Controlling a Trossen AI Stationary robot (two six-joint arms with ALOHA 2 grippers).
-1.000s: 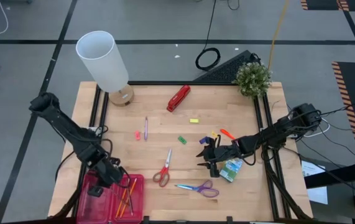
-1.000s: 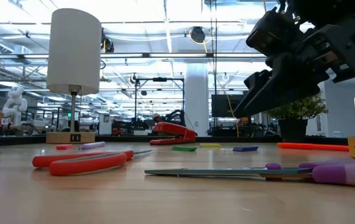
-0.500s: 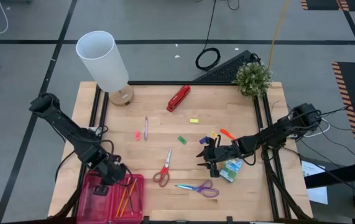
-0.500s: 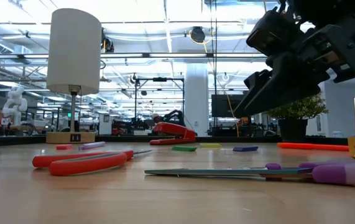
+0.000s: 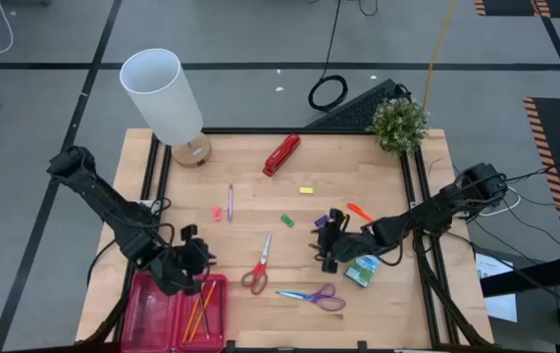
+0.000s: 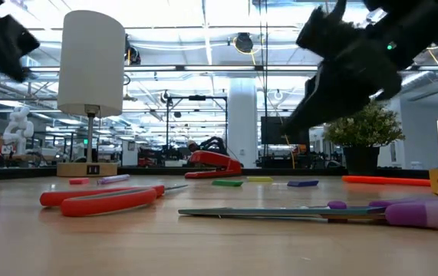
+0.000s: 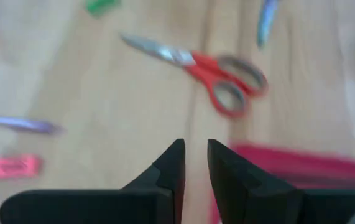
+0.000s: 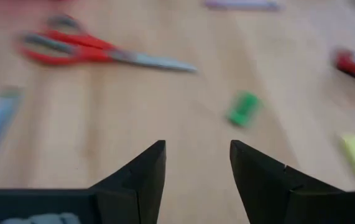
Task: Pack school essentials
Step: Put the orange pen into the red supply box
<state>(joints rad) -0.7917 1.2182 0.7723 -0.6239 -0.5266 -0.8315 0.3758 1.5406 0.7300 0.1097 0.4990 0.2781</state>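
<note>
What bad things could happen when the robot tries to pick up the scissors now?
The red-handled scissors lie flat on the wooden table, so the fingers might slide off the thin blades. The left gripper hovers empty beside the pink box and could bump its rim. The right gripper is open near the crayon box and small erasers, and might knock them away.
</note>
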